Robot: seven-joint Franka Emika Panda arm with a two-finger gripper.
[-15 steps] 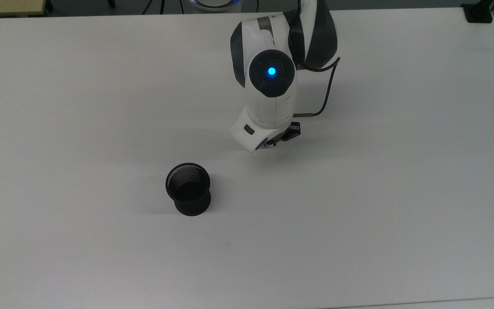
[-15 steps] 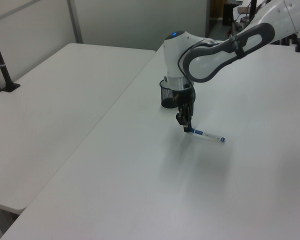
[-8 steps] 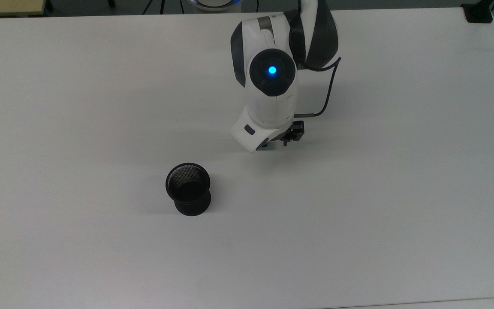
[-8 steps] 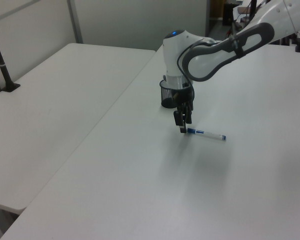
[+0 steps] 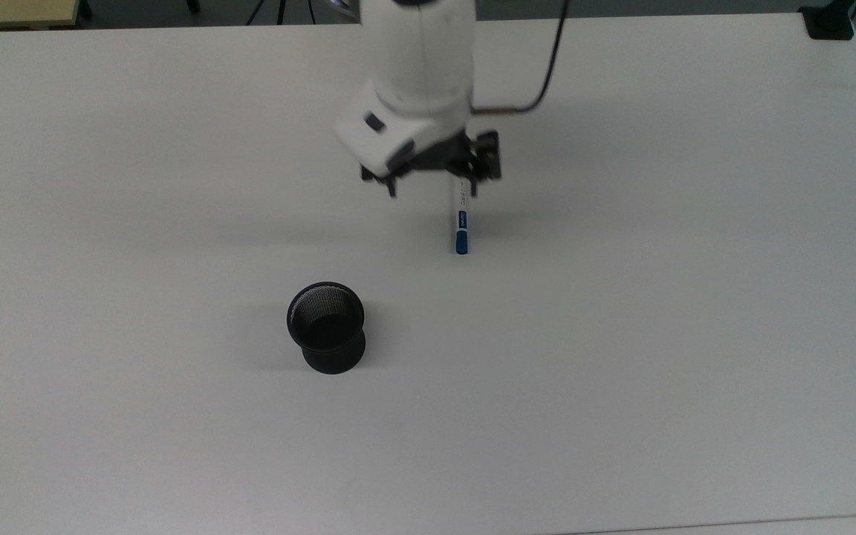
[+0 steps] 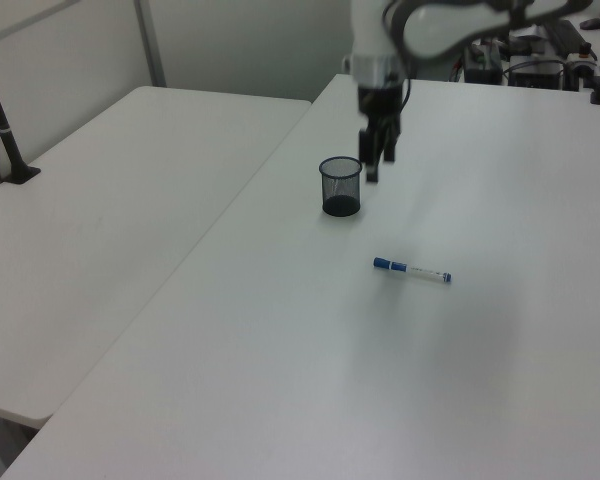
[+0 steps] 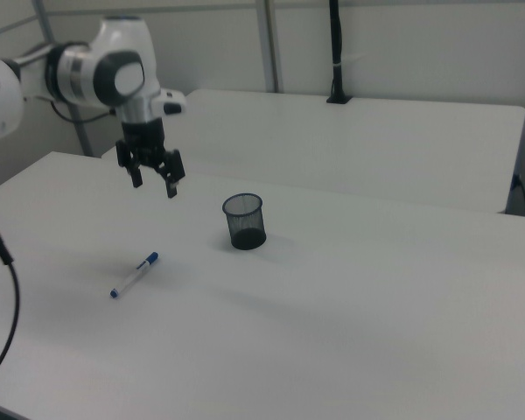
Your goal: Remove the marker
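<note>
Right view has the gripper [image 7: 154, 178] hanging in the air above the table [image 7: 350, 297], its two dark fingers [image 7: 171, 185] spread wide apart with nothing between them and nothing touching them. In the top view the gripper [image 5: 432, 180] shows the same wide gap, one finger [image 5: 391, 186] toward the top view's left and the other toward the top view's right.

The marker [image 5: 461, 221] lies flat on the table [image 5: 658, 334], well below the fingers and free of them. In the top view its white barrel runs out from under the finger on the top view's right, with the blue cap at the far end, away from the gripper. A blue label band sits on the barrel next to the cap; small print runs along the white part, too fine to read. In the left view the marker [image 6: 411, 270] lies well apart from the gripper [image 6: 376, 162], which hangs just beside the black mesh cup [image 6: 340, 186]. In the right view the marker [image 7: 134, 275] lies below the fingers, and the cup [image 7: 244, 220] stands upright to the right view's right of them.

Half a second ago the fingers were down at the table beside the marker's cap; now the arm has risen clear and drawn back, and the marker lies where it was. The cup has not moved.
</note>
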